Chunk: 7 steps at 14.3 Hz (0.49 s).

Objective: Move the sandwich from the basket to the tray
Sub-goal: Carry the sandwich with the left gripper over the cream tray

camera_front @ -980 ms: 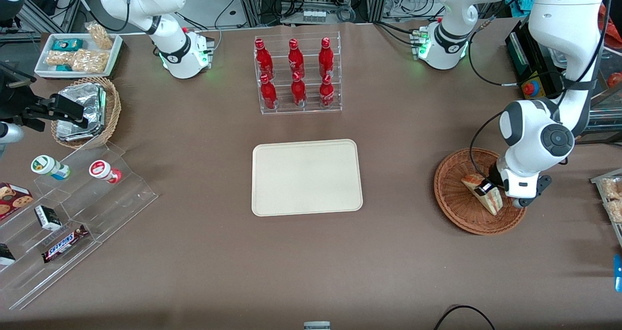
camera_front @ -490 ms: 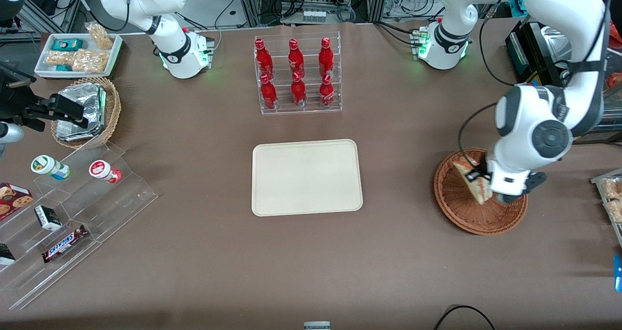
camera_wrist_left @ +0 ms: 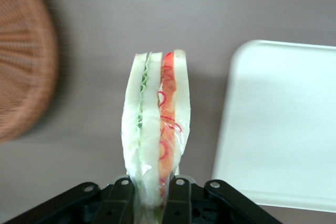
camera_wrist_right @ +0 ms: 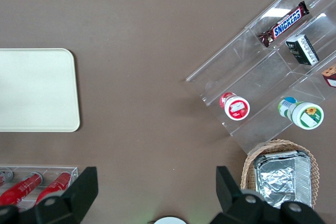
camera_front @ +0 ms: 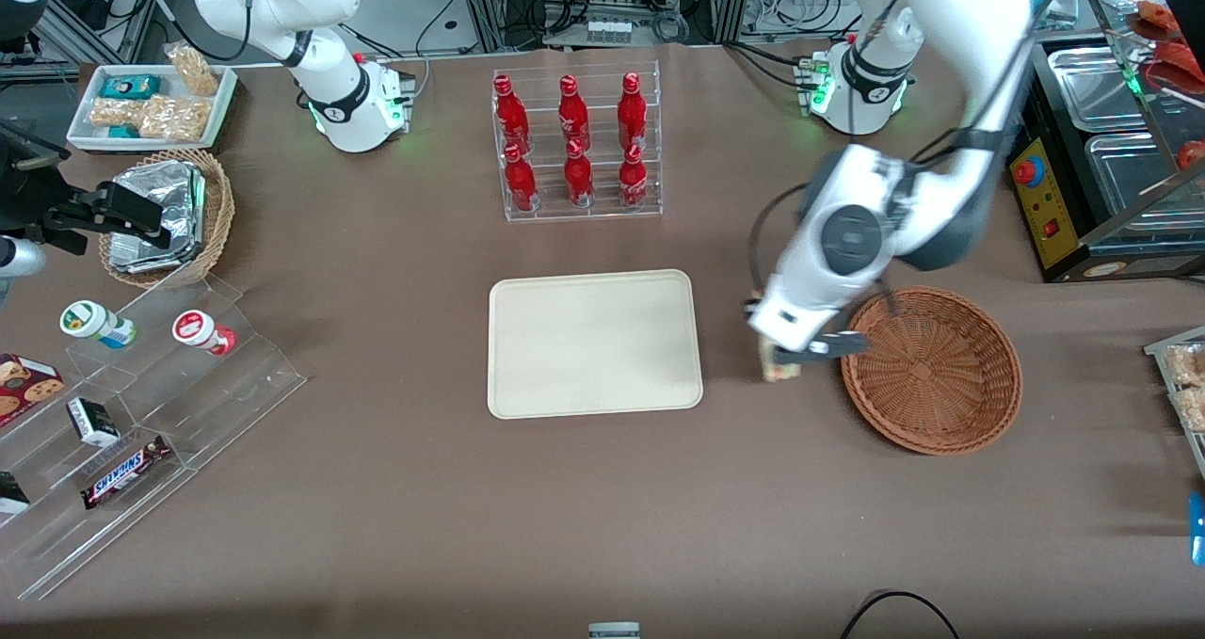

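A brown table [camera_front: 527, 507] fills the scene, with cables and metal racks along its edge farthest from the front camera.

Half a second ago the sandwich hung just above the basket in the gripper's hold; a second ago it lay in the basket with the fingers around it. Now the gripper [camera_front: 786, 361] has carried the sandwich [camera_wrist_left: 156, 129] out over bare table between the basket [camera_front: 932, 371] and the tray [camera_front: 593, 343], clear of both. The basket has stayed in place, and so has the tray.

The black fingers [camera_wrist_left: 122, 195] are closed on the wrapped sandwich's narrow end, pressing its two bread faces, with the layered edge of green and red filling facing the wrist camera.

The reddish basket holds nothing, and the cream tray is bare. A clear rack [camera_front: 576, 145] holds six red bottles in two rows. Toward the parked arm's end, a tan basket [camera_front: 169, 215] holds foil packets, a white tray [camera_front: 151, 103] holds snack packets, and clear stepped shelves [camera_front: 141, 413] carry small tubs, boxes and a chocolate bar.
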Tool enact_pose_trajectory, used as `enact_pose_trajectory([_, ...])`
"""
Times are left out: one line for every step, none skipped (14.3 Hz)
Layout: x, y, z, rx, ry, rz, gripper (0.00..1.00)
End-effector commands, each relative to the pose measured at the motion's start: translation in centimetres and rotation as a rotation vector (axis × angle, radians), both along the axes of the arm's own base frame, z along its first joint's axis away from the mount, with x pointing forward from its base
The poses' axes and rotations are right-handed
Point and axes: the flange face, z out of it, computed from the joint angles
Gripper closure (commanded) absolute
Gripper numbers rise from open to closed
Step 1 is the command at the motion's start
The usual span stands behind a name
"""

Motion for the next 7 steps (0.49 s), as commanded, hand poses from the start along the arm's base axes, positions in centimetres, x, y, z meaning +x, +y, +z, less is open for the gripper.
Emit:
enact_pose_trajectory([-0.1,-6.9,-1.0,-0.054,-0.053,0.017,0.94])
enact_pose_trajectory([-0.7,-9.4,-1.4,-0.065,-0.061,0.024,0.94])
enact_pose_trajectory([-1.3,-11.9,-1.8,-0.070,-0.066,0.036,0.94])
enact_pose_trajectory([-1.9,-14.0,-2.2,-0.073,-0.070,0.041,0.94])
enact_pose_trajectory([-2.4,-15.8,-2.4,-0.082,-0.073,0.042,0.94])
enact_pose_trajectory([-2.8,-17.3,-2.7,-0.091,-0.075,0.041,0.94])
enact_pose_trajectory([-2.8,-18.6,-2.9,-0.104,-0.086,0.049,0.94])
